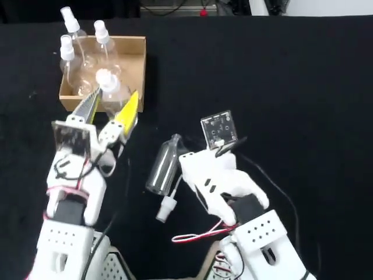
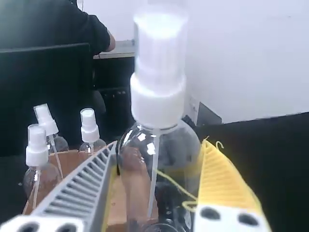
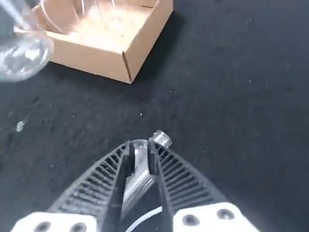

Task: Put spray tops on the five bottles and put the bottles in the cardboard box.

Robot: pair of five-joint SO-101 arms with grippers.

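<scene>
At the near right corner of the cardboard box (image 1: pixel 136 61), a capped bottle (image 1: pixel 111 87) standing upright, clasped between the grey and yellow fingers of the left tool (image 2: pixel 160 145). Deeper in the box, three more capped bottles (image 1: pixel 87 55). Out on the black worktop (image 1: pixel 291 87), an uncapped bottle (image 1: pixel 163 166) lying on its side, below the shut, empty fingers of the right tool (image 3: pixel 140 147). Just beyond its base, a loose spray top (image 1: pixel 165 209).

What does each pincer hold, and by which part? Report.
Left pincer: clear plastic bottle with white spray top, by its round body. Right pincer: nothing.
</scene>
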